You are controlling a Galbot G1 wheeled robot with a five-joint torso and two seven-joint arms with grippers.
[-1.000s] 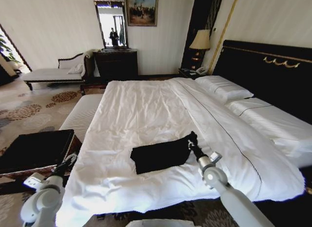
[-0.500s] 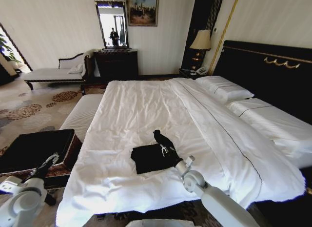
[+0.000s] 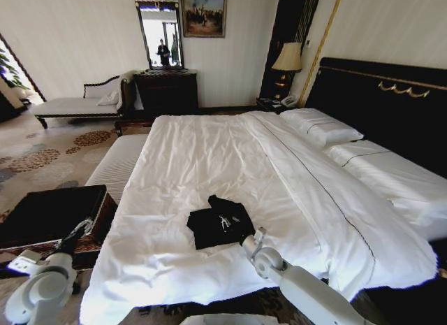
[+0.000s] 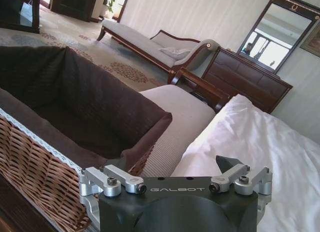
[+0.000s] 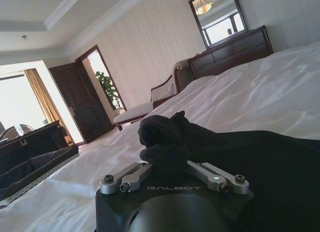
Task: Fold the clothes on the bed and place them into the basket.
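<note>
The black shirt (image 3: 213,226) lies bunched into a small, uneven fold on the white bed (image 3: 209,150), near its foot edge. My right gripper (image 3: 232,226) rests on the shirt's right side, shut on a raised bunch of the black cloth (image 5: 162,142); in the right wrist view (image 5: 167,164) the cloth stands up between the fingers. The wicker basket (image 3: 105,206) with black lining stands on dark wooden furniture left of the bed. My left gripper (image 3: 82,227) hangs open just over the basket's near corner (image 4: 35,172), holding nothing.
A narrow white upholstered bench (image 3: 119,164) runs along the bed's left side, beyond the basket. Pillows (image 3: 321,126) and the black headboard (image 3: 377,101) are at the right. A dark dresser (image 3: 166,91) and chaise (image 3: 77,105) stand by the far wall.
My right gripper has carried the shirt's right end up and over to the left, so the shirt is now a shorter, thicker bundle. The left arm has only shifted slightly by the basket.
</note>
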